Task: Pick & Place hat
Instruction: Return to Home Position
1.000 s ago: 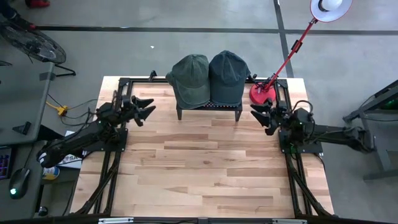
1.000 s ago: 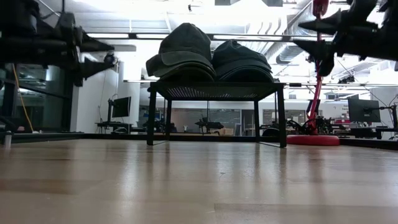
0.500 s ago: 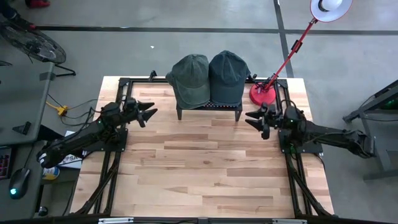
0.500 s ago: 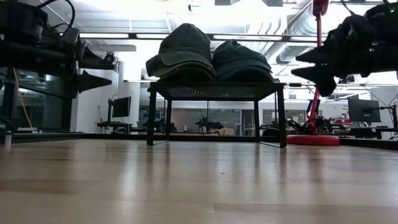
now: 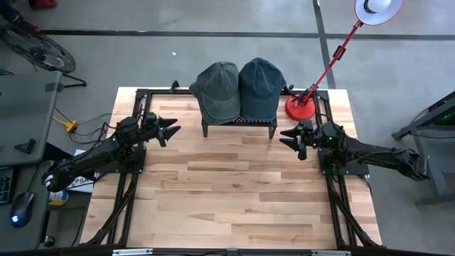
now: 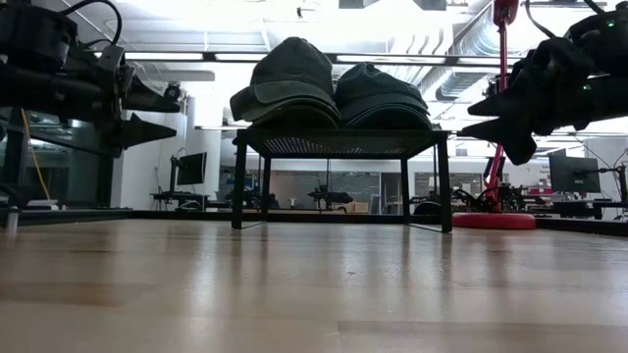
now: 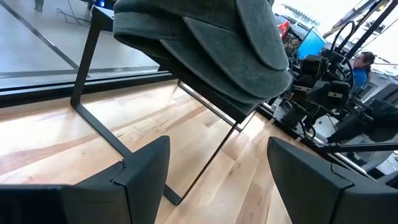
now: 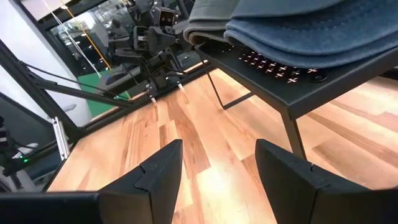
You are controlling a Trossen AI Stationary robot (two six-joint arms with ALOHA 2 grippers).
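The caps rest on the shelf at the far side of the table, directly between the left gripper and right gripper, both partly open, empty and equally near.

No readable text, labels, brands, numbers or signs in any view

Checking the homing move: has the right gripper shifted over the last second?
Yes. The right gripper has dropped and swung inward, away from the round red lamp base toward the black metal shelf.
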